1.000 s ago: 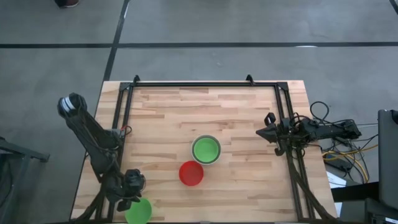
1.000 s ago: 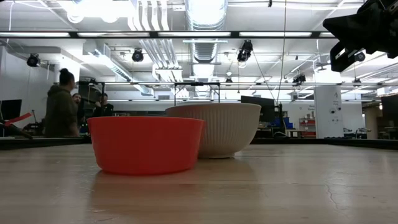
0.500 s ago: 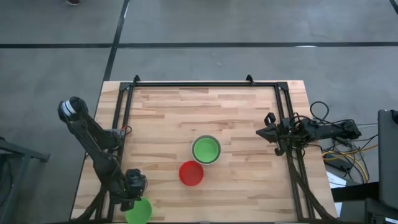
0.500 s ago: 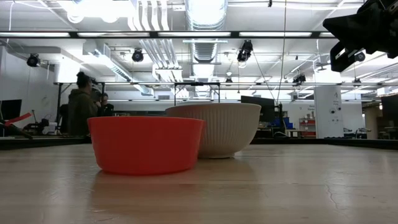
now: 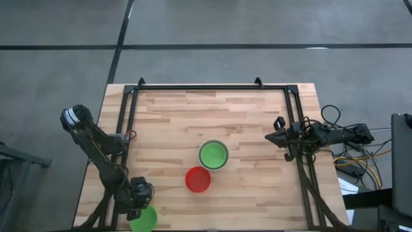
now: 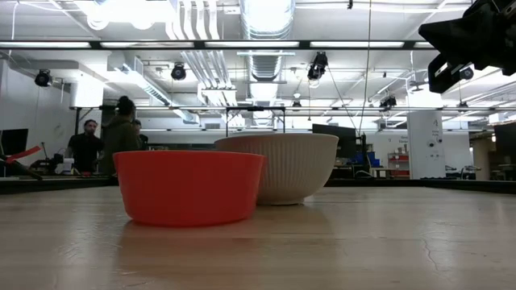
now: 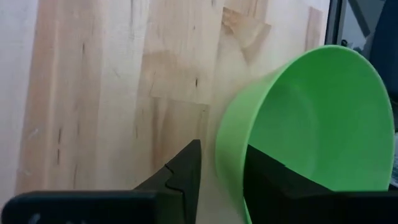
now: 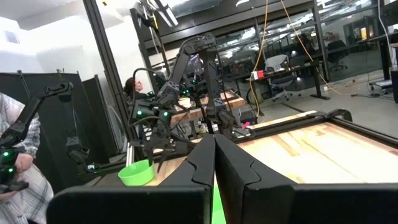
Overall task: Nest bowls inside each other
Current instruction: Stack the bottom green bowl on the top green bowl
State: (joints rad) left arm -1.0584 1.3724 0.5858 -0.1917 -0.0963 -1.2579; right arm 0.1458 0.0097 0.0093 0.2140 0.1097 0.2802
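Left gripper (image 7: 221, 180) open around the rim of a green bowl (image 7: 311, 134), one finger inside, one outside. Pickup step, likely. Next: lift and carry toward the grey-white bowl (image 5: 213, 155) beyond, red bowl (image 5: 197, 179) beside it. Right gripper (image 5: 278, 136) pressed together, waiting.

Bowls, arms and people, counted.
Four bowls show: two green bowls, one (image 5: 143, 219) at the desk's (image 5: 244, 116) near left corner and one (image 5: 212, 154) sitting inside the single pale grey-white bowl (image 6: 290, 165), plus one red bowl (image 5: 197, 180) just beside that pair. Two dark arms stand at the one desk, each with one end effector, left (image 5: 136, 205) and right (image 5: 278, 136). The low view shows at least two people (image 6: 109, 145) in the room behind.
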